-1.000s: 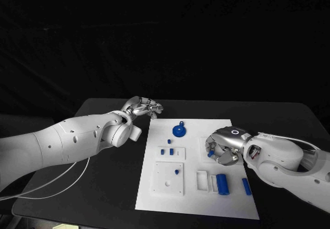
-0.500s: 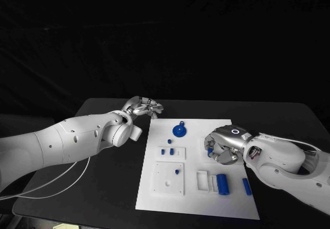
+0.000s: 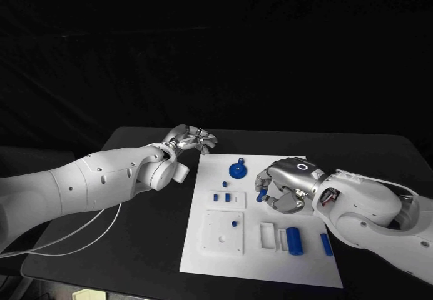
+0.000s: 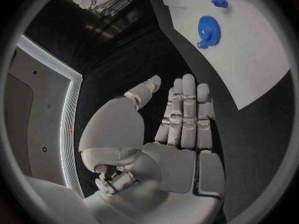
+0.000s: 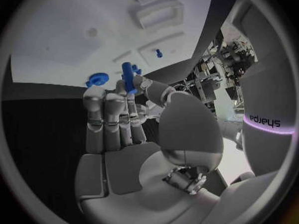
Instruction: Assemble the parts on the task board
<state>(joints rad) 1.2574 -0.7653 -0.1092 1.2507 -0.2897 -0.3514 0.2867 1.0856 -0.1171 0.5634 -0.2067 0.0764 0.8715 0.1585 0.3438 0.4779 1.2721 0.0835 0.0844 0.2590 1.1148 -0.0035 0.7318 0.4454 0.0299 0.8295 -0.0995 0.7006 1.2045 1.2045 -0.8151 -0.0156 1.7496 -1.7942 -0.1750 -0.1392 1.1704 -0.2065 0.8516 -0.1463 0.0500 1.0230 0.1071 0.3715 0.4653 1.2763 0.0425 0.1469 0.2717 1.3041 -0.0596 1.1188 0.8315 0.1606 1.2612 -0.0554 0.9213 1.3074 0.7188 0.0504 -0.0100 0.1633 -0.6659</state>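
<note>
The white task board [image 3: 271, 262] lies in the middle of the black table. My right hand [image 3: 284, 187] hovers over its middle and pinches a short blue peg [image 3: 261, 195] between thumb and fingers; the right wrist view shows that peg [image 5: 129, 77] upright at the fingertips. A blue gear [image 3: 237, 170] lies on the board's far part, just left of the hand. My left hand [image 3: 189, 137] is off the board beyond its far left corner, and in the left wrist view its fingers [image 4: 184, 117] are stretched out and hold nothing.
A small white plate [image 3: 236, 202] with two blue pegs sits left of my right hand. Nearer stands a larger plate [image 3: 216, 240] with one blue peg [image 3: 234, 223]. A white slotted holder [image 3: 268, 236], a blue cylinder [image 3: 291, 239] and a blue rod [image 3: 325, 244] lie near the front right.
My right hand has moved left across the board, carrying the blue peg, and now stands closer to the gear. The left hand has barely moved.
</note>
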